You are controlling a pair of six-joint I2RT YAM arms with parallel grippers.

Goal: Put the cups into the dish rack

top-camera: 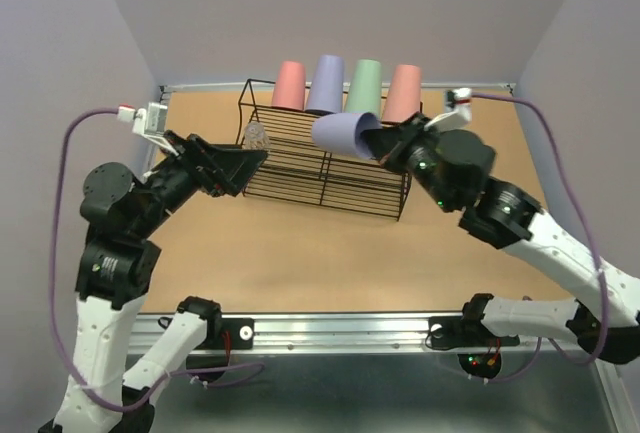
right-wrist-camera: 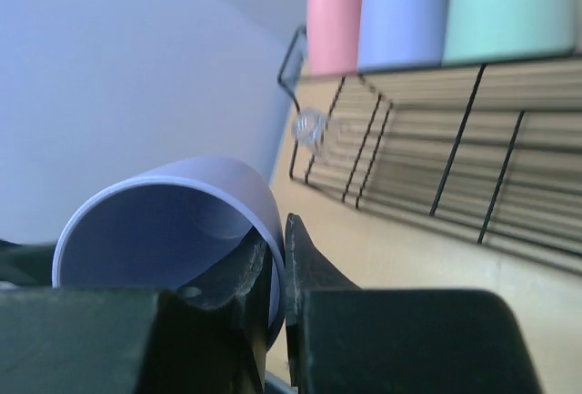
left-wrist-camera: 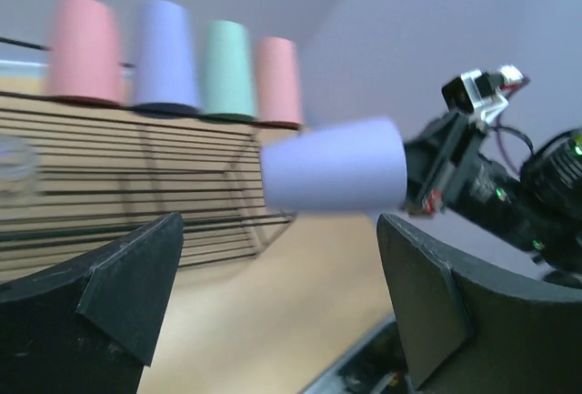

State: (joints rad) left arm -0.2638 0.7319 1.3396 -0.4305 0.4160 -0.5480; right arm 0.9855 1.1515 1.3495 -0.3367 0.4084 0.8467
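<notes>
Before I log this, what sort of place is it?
Likely a robot test booth, not a kitchen: plain walls box in a brown tabletop, a metal mounting rail, a dish rack.

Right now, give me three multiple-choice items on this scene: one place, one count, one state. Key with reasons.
1. Where is the small clear cup?
A. at the dish rack's left end
B. at its right end
C. on the table near the arm bases

2. How many cups stand upside down in the row along the rack's far side?
A. two
B. four
C. six

3. What is the right gripper doing?
A. open, empty
B. shut on the lying lavender cup
C. shut on the clear cup

Key:
1 A: the top view shows it at the rack's left edge.
2 B: the row is the left pink cup, standing lavender cup, green cup and right pink cup.
3 B: the right wrist view shows its fingers pinching that cup's rim.
</notes>
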